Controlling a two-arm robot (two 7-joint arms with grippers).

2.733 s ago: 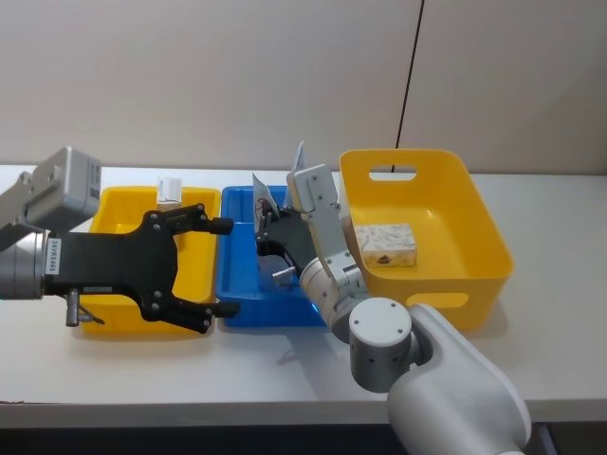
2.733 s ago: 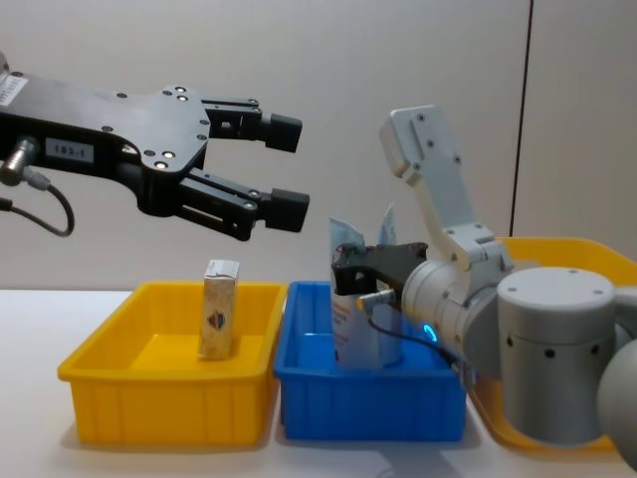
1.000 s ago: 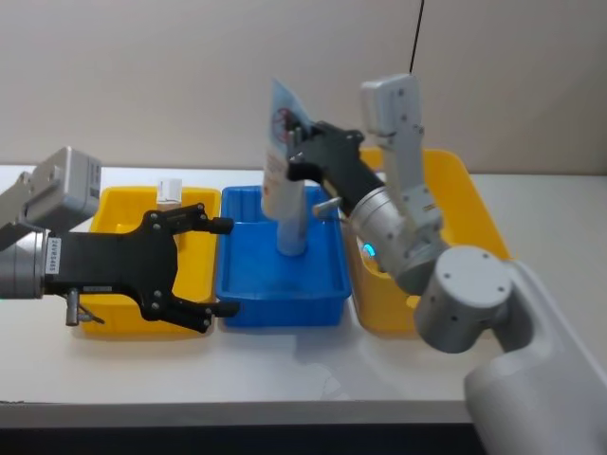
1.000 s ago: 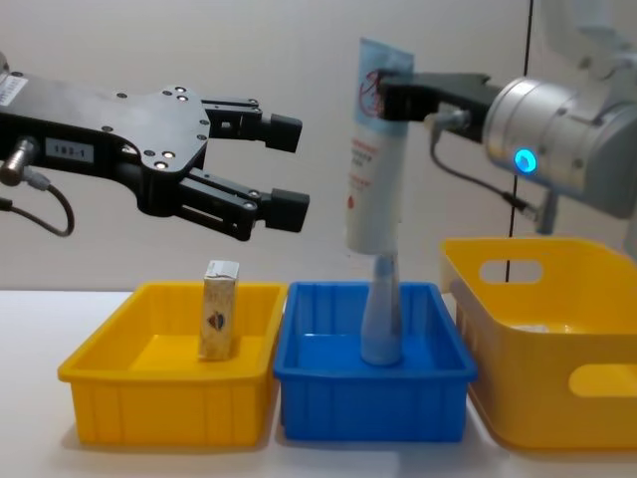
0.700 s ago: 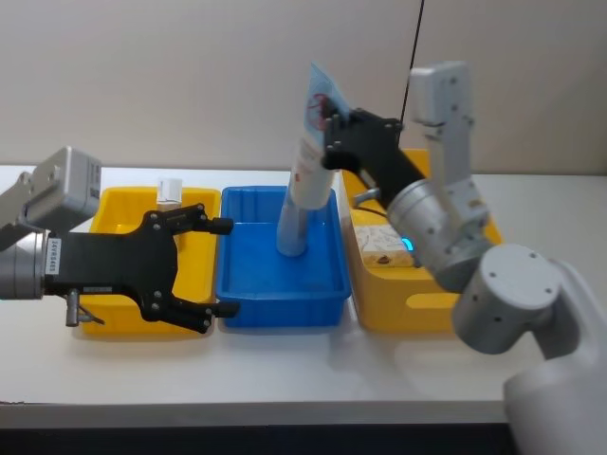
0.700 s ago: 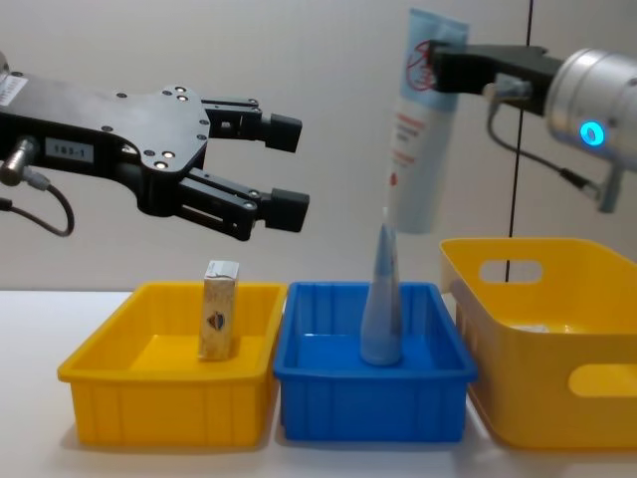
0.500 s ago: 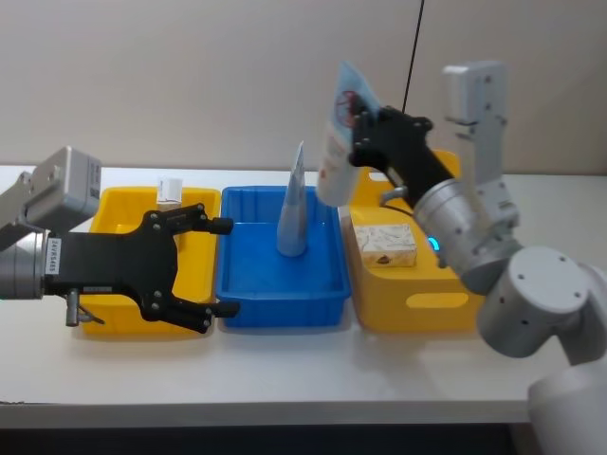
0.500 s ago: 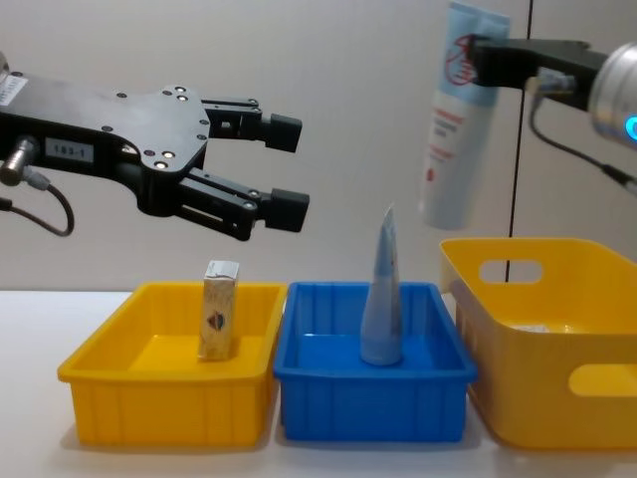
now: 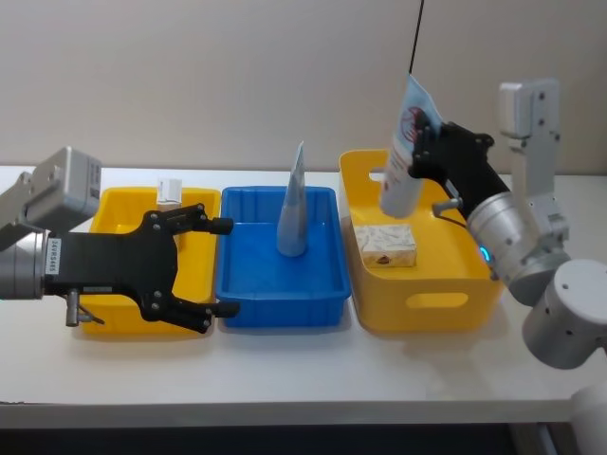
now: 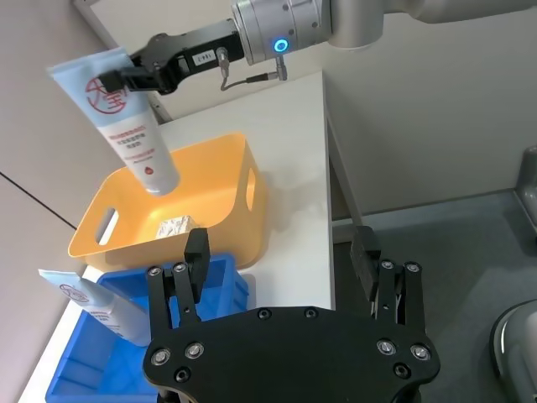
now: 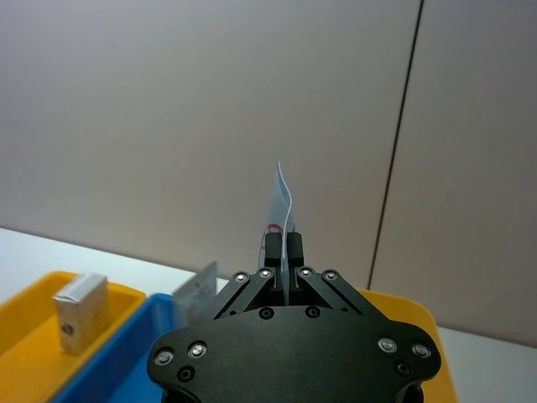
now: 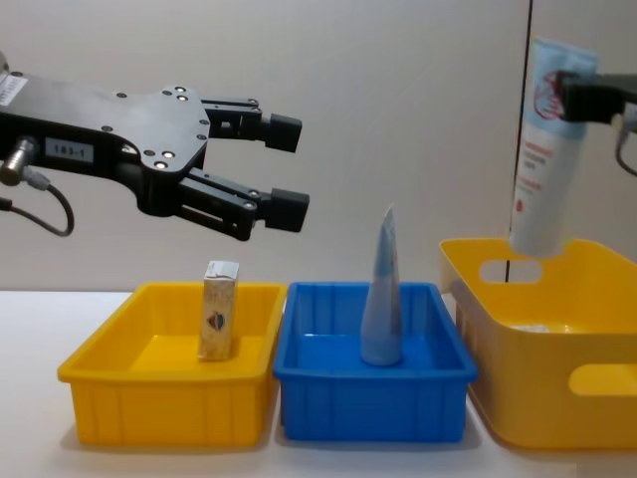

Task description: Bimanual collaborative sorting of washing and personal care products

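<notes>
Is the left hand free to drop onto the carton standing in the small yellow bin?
Probably yes. The left hand hangs open above the small yellow bin, and nothing lies between it and the upright carton. The right hand is away over the large bin, gripping a tube.

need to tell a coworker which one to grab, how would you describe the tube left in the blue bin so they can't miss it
Three bins sit in a row on the white table; take the middle one, the blue bin. Inside it the tube stands alone, upright on its cap, tapering to a flat tip. Its twin hangs over the large yellow bin, clamped in the right gripper, so only this one stands free.
</notes>
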